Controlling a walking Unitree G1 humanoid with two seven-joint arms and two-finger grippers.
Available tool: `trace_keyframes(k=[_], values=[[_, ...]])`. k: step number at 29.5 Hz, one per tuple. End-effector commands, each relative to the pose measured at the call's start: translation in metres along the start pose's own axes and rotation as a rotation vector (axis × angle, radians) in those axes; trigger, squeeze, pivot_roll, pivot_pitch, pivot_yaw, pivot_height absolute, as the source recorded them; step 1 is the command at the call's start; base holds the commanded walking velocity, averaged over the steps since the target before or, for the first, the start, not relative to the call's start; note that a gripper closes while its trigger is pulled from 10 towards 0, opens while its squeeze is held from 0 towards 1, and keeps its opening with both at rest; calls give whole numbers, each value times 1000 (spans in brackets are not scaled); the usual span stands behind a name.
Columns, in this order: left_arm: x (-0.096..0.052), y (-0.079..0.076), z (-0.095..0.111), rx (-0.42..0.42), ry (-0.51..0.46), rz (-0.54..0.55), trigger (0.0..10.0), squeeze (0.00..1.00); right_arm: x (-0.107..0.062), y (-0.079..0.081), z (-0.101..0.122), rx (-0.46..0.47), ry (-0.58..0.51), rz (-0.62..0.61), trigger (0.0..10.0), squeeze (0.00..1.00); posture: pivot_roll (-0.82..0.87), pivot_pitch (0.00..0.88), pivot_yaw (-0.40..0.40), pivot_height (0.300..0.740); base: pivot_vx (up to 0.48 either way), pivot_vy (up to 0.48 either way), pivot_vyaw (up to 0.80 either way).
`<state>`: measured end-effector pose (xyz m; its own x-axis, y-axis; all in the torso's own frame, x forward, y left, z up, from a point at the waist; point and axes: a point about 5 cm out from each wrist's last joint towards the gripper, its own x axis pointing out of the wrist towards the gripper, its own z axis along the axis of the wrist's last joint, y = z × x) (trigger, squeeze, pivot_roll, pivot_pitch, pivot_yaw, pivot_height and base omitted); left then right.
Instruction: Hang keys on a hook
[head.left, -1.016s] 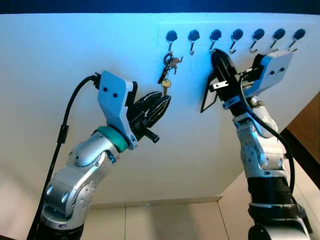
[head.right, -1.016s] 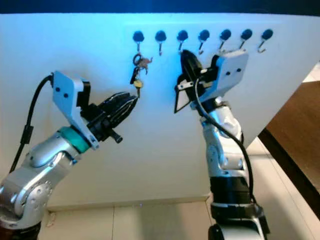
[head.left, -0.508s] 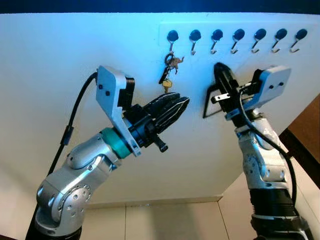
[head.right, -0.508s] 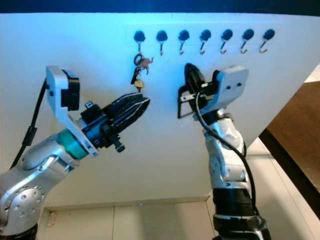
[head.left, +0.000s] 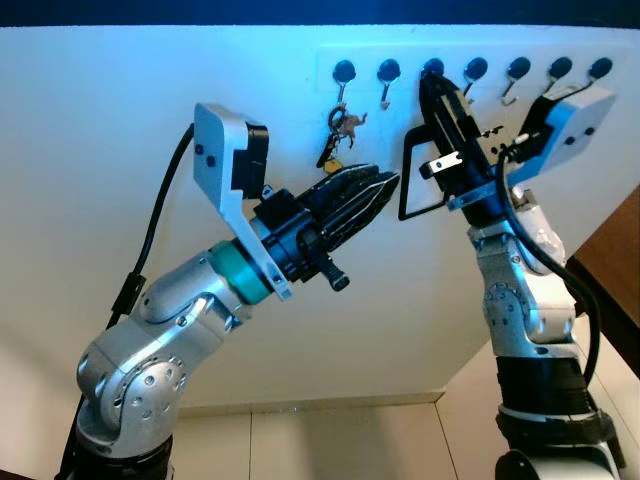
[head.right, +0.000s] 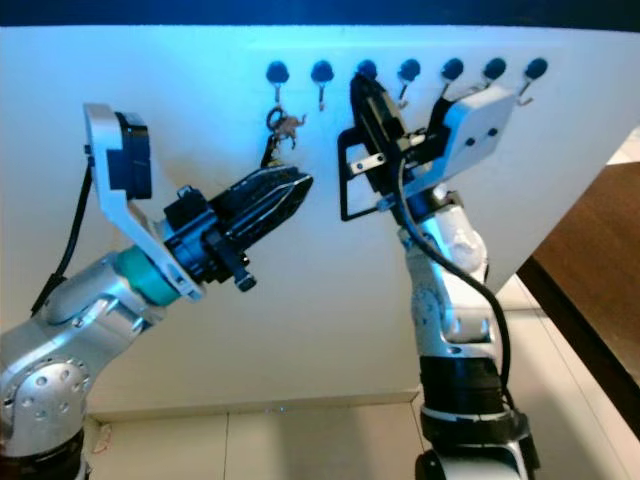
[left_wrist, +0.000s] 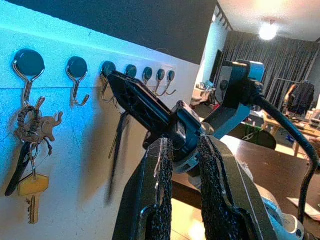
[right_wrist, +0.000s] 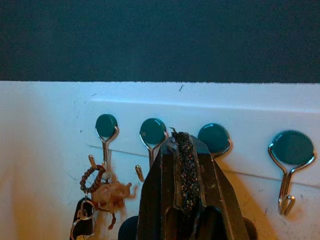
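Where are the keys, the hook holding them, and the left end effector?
keys (head.left: 331, 152), left eye view, the dark fob.
hook (head.left: 344, 72), left eye view, its round cap.
left end effector (head.left: 384, 187), left eye view, between the fingertips.

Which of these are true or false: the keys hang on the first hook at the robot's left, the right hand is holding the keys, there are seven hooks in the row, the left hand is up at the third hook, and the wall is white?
1. The keys hang on the hook at the left end of the row. True.
2. The right hand is holding the keys. False: its fingers are shut on a black-framed tag, and the keys hang free on the hook.
3. The hook rail carries seven hooks. True.
4. The left hand is up at the third hook. False: it sits below and beside the keys; the right hand is at the third hook.
5. The wall is white. True.
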<state>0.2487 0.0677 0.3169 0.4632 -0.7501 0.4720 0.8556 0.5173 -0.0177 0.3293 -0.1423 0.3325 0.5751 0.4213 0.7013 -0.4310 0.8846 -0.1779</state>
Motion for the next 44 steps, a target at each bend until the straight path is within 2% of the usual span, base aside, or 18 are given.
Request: trace_keyframes(k=[1, 8, 17, 19, 23, 32, 34, 38, 40, 41, 44], values=[[1, -3, 1, -3, 1, -19, 10000, 0, 2, 2, 3, -3, -20, 7, 10000, 0, 87, 150, 102, 740, 0, 0, 0], [-1, -1, 1, -10, 15, -6, 10000, 0, -9, -8, -10, -13, 56, -62, 10000, 0, 84, 152, 105, 740, 0, 0, 0], [-1, 0, 0, -10, 21, 1, 10000, 0, -12, -16, -11, -30, 60, -108, 10000, 0, 83, 151, 107, 740, 0, 0, 0], [-1, 1, -1, -10, 23, 3, 10000, 0, -14, -17, -17, -34, 95, -115, 10000, 0, 82, 149, 107, 740, 0, 0, 0], [-1, 1, -1, -8, 26, 8, 10000, 0, -19, -16, -28, -40, 165, -114, 10000, 0, 84, 149, 106, 740, 0, 0, 0], [-2, 1, -1, -6, 30, 15, 10000, 0, -24, -15, -36, 10, 200, -144, 10000, 0, 85, 149, 104, 740, 0, 0, 0], [-3, 2, -2, -5, 33, 22, 10000, 0, -30, -13, -47, 77, 260, -162, 10000, 0, 84, 145, 105, 740, 0, 0, 0], [-3, 3, -2, -5, 34, 25, 10000, 0, -32, -11, -52, 103, 284, -161, 10000, 0, 83, 144, 106, 740, 0, 0, 0], [-3, 4, -3, -3, 37, 29, 10000, 0, -33, -11, -59, 244, 295, -233, 10000, 0, 85, 138, 105, 740, 0, 0, 0], [-3, 4, -3, -3, 37, 29, 10000, 0, -33, -11, -59, 244, 295, -233, 10000, 0, 85, 138, 105, 740, 0, 0, 0], [-4, 4, -3, -2, 40, 33, 10000, 0, -34, -13, -61, 378, 268, -303, 10000, 0, 86, 136, 106, 740, 0, 0, 0]])
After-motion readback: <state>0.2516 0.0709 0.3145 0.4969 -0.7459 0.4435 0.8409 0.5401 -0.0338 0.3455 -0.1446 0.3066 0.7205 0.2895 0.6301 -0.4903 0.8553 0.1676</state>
